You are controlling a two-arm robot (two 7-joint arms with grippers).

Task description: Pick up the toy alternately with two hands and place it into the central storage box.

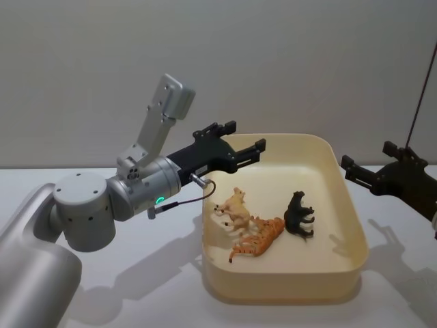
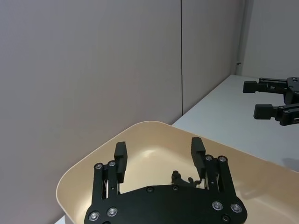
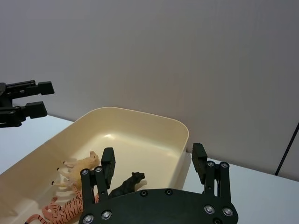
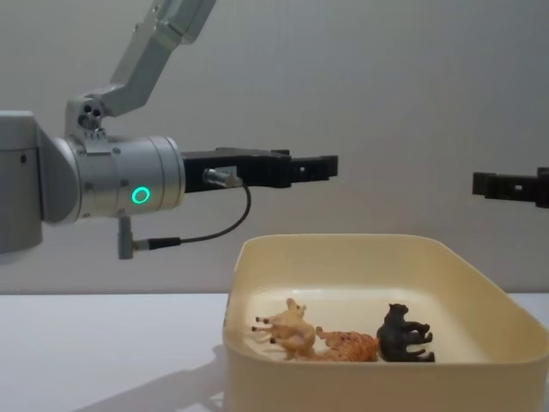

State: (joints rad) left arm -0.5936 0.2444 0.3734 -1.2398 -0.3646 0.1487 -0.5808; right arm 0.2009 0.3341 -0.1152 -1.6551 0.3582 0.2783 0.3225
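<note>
1. The cream storage box (image 1: 341, 205) sat on the white table (image 1: 136, 301), right of centre in the head view.
2. Three toy animals lay on the box floor, all tipped on their sides: a tan one (image 1: 232, 210) at about 9 o'clock of the floor's middle, an orange striped tiger (image 1: 259, 239) touching it toward 6 o'clock, and a black one (image 1: 298, 215) just beside the tiger at about 3 o'clock.
3. The left gripper (image 1: 242, 140) hung in the air above the box's far-left corner, at roughly 10 o'clock from the toys, well clear of them. Its fingers (image 2: 120, 156) were spread apart, with nothing between them.
4. The silver left arm (image 4: 120, 184) reached in level from the left, with a green ring light (image 4: 140, 195) glowing and a black cable (image 4: 214, 232) looping beneath it.
5. The right gripper (image 1: 369, 164) hovered outside the box, beyond its right wall at about 2 o'clock from the toys. Its fingers (image 3: 108, 161) were likewise spread and empty.
6. In the chest view both grippers were level with each other, high above the rim and well apart.
</note>
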